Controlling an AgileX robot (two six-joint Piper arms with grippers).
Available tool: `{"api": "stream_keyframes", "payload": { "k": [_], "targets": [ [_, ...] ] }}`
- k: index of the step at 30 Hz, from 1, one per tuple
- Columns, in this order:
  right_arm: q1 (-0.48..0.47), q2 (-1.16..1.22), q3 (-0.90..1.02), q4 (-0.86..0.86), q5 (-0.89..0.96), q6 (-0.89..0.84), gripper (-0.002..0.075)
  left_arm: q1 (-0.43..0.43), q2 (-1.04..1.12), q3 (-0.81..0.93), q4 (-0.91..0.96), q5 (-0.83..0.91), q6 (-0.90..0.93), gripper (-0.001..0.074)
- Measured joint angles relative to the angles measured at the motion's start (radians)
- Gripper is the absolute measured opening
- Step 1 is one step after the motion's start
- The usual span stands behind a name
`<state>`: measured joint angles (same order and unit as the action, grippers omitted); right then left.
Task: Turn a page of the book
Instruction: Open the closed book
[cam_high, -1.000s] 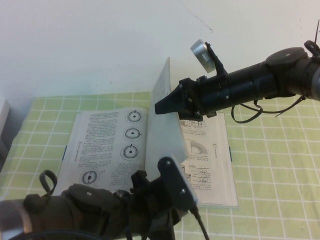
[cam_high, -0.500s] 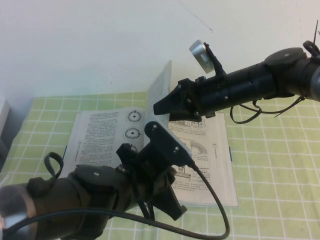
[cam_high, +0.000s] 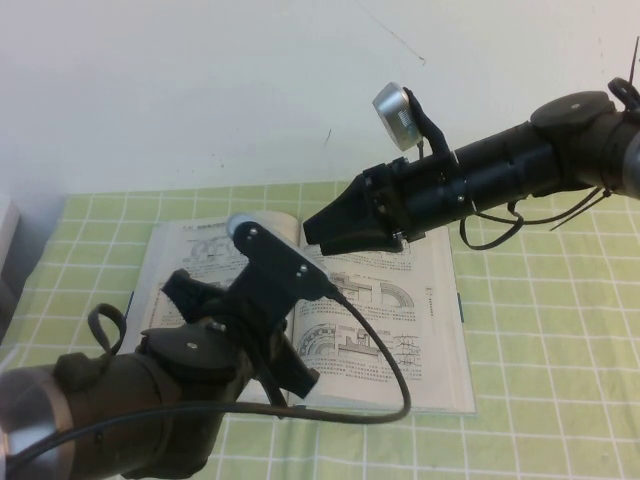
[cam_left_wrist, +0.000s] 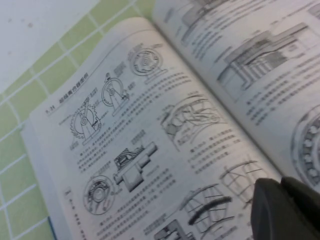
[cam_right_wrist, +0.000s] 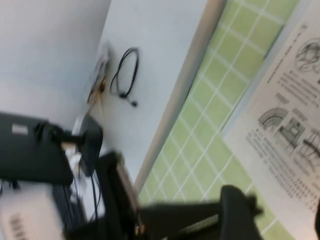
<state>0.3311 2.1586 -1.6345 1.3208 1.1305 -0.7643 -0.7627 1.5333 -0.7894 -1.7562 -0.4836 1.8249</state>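
Observation:
The book (cam_high: 410, 300) lies open on the green checked cloth. The page (cam_high: 190, 265) lies flat on the book's left side. Its face with ring and arch drawings is up in the left wrist view (cam_left_wrist: 125, 140). My left gripper (cam_high: 292, 372) is shut and empty, its tips (cam_left_wrist: 281, 186) well above the page near the book's gutter; my left arm hides much of the left side. My right gripper (cam_high: 315, 228) hovers above the far end of the gutter. It is open and holds nothing in the right wrist view (cam_right_wrist: 277, 215), where the book's left page (cam_right_wrist: 290, 115) also shows.
The green checked cloth (cam_high: 540, 330) covers the table to the right and front of the book. A white object (cam_high: 5, 225) sits at the far left edge. Beyond the table edge, a cable (cam_right_wrist: 125, 75) and dark equipment (cam_right_wrist: 30, 150) show.
The page stood upright at my right gripper; it has now fallen to the left and lies flat. My left arm rose and swung left over the book.

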Motion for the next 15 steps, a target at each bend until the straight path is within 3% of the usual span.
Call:
{"api": "stream_keyframes", "payload": {
  "k": [4, 7, 10, 15],
  "targets": [
    [-0.008, -0.019, -0.024, -0.093, 0.041, -0.012, 0.0295, 0.0, 0.0, 0.0, -0.002, -0.056, -0.072, -0.0004],
    [-0.012, -0.068, -0.034, -0.245, 0.051, -0.011, 0.0179, 0.0, -0.009, 0.005, -0.002, -0.036, -0.139, -0.0004],
    [-0.016, -0.137, -0.036, -0.429, 0.064, 0.005, 0.0059, 0.0, -0.037, 0.028, -0.002, 0.07, -0.219, -0.0004],
    [-0.016, -0.264, -0.036, -0.732, 0.083, 0.101, 0.0009, 0.0, -0.084, 0.059, 0.002, 0.337, -0.313, -0.0004]
  ]
}}
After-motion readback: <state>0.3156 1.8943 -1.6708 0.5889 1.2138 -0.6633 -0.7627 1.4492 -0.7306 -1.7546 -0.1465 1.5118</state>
